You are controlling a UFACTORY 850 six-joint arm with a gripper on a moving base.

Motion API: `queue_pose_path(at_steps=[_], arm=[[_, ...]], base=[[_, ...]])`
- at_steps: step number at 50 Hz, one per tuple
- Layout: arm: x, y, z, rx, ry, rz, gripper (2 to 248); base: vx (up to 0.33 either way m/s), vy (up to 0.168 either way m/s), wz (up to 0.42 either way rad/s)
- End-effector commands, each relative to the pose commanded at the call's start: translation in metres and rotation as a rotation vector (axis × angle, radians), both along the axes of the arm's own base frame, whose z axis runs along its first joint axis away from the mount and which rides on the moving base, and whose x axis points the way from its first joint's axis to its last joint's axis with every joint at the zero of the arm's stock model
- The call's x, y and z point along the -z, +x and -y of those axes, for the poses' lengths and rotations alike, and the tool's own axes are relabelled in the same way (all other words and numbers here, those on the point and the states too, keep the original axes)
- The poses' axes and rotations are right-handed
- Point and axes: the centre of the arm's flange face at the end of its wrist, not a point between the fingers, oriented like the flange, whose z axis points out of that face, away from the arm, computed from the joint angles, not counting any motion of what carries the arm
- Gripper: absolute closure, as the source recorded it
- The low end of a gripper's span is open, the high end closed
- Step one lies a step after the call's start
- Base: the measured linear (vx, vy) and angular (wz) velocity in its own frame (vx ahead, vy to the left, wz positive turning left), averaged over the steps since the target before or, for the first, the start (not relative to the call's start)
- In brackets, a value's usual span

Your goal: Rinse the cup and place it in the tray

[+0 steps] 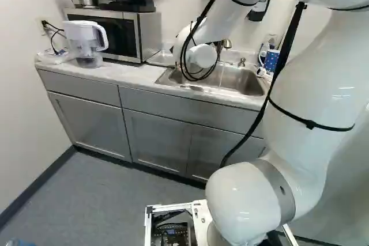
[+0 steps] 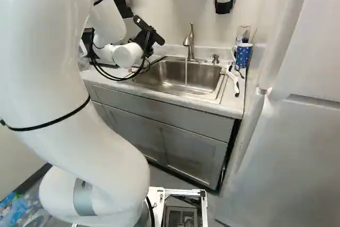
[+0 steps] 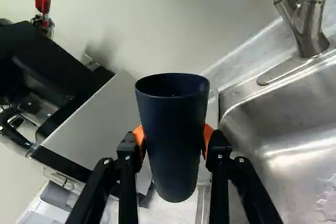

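The gripper's fingers, with orange pads (image 3: pixel 208 137), are clamped on the dark blue cup (image 3: pixel 173 129) from two sides, partway down its tapering wall. That hold leaves its open mouth uncovered, presumably so that water can get in, and the cup looks roughly upright. Picture a clock around the gripper (image 3: pixel 174 139) in the wrist view, six o'clock being the side where the fingers enter: the faucet (image 3: pixel 310 19) stands at about two, the steel sink (image 3: pixel 286 114) spreads from three to four, and the microwave (image 3: pixel 92 124) sits at nine. For the base, twelve is straight ahead: in the right base view a thin stream of water (image 2: pixel 186 73) falls at twelve, likely left running for the rinse, and a blue spotted mug (image 2: pixel 243 54) stands at one, behind a white-handled brush (image 2: pixel 234 82). The arm (image 2: pixel 109 56) reaches to eleven, by the sink's edge nearest the microwave, so the cup is near the basin but apart from the stream. Whether it is rinsed cannot be told; if it is not, the move called for is toward three on the wrist clock, then a tilt under the water. A smooth, wet, tapered wall could slip, or the cup could knock the faucet. The tray cannot be picked out with certainty.
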Motion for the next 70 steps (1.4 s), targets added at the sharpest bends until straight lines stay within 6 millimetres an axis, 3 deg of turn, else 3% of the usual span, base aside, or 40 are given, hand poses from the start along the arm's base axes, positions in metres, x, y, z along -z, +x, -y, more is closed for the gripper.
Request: queue_pose_path(at_steps=[70], arm=[[0.0, 0.0, 0.0, 0.056, 0.732, -0.062, 127]], base=[[0.0, 0.0, 0.0]])
